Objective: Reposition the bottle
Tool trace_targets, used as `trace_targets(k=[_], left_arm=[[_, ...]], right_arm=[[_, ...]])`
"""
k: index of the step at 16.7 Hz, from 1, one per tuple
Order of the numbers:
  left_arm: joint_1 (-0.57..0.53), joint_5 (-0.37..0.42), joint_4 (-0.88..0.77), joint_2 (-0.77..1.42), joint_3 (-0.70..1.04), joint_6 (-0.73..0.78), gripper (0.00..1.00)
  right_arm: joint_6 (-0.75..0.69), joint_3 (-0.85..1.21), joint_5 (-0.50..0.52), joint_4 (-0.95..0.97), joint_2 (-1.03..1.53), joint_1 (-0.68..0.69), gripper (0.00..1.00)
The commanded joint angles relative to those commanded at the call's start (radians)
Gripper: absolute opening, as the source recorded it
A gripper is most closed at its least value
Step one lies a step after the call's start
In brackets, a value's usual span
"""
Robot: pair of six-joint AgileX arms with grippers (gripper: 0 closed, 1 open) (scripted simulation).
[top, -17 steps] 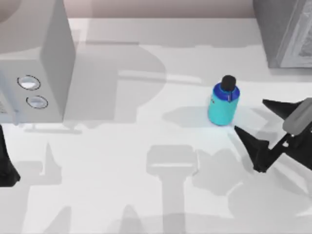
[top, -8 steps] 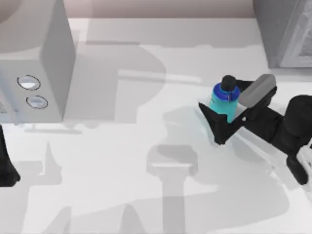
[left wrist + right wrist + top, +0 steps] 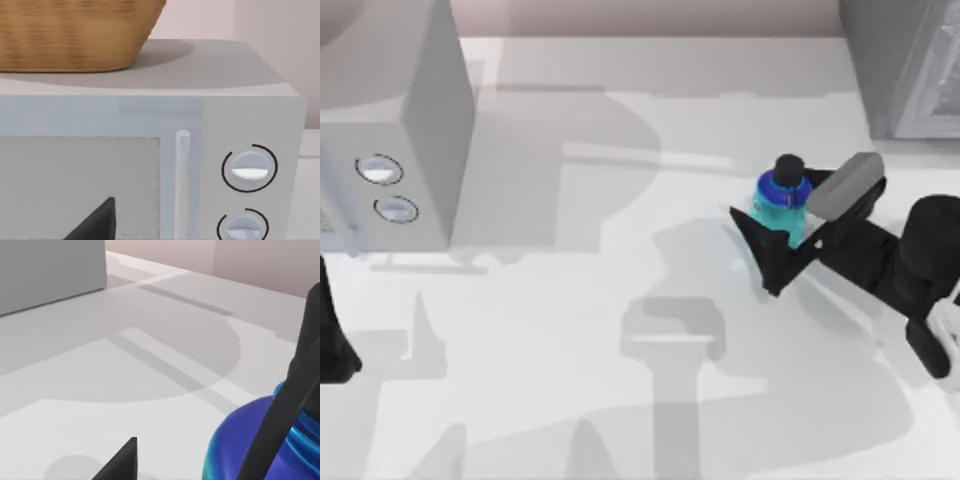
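The bottle [image 3: 780,208] is cyan with a dark blue shoulder and a black cap, and it stands upright on the white table right of centre. My right gripper [image 3: 770,195] reaches in from the right and brackets it, open. One finger [image 3: 763,252] lies in front of the bottle and the other sits behind it. In the right wrist view the bottle [image 3: 250,445] rests against the finger [image 3: 280,410], while the opposite finger [image 3: 120,462] stands apart from it. My left arm [image 3: 332,345] is parked at the left edge.
A grey microwave [image 3: 415,130] with two knobs stands at the back left, and it carries a wicker basket [image 3: 75,35] on top. A grey appliance [image 3: 905,65] fills the back right corner. The table's middle and front are bare.
My right gripper swung in from the right and came around the bottle. Over the last half second it has barely shifted. The left arm stayed still.
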Motion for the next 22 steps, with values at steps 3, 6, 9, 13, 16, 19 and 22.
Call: trace_targets(k=[3, 6, 9, 13, 16, 19, 22], left_arm=[[0.0, 0.0, 0.0, 0.0, 0.0, 0.0, 1.0], [0.0, 0.0, 0.0, 0.0, 0.0, 0.0, 1.0], [0.0, 0.0, 0.0, 0.0, 0.0, 0.0, 1.0], [0.0, 0.0, 0.0, 0.0, 0.0, 0.0, 1.0], [0.0, 0.0, 0.0, 0.0, 0.0, 0.0, 1.0], [0.0, 0.0, 0.0, 0.0, 0.0, 0.0, 1.0], [0.0, 0.0, 0.0, 0.0, 0.0, 0.0, 1.0]], right_arm=[[0.0, 0.0, 0.0, 0.0, 0.0, 0.0, 0.47], [0.0, 0.0, 0.0, 0.0, 0.0, 0.0, 0.25], [0.0, 0.0, 0.0, 0.0, 0.0, 0.0, 0.02], [0.0, 0.0, 0.0, 0.0, 0.0, 0.0, 0.0], [0.0, 0.0, 0.0, 0.0, 0.0, 0.0, 0.0], [-0.001, 0.0, -0.001, -0.002, -0.001, -0.004, 0.0], [-0.052, 0.024, -0.065, -0.062, -0.003, -0.068, 0.0]])
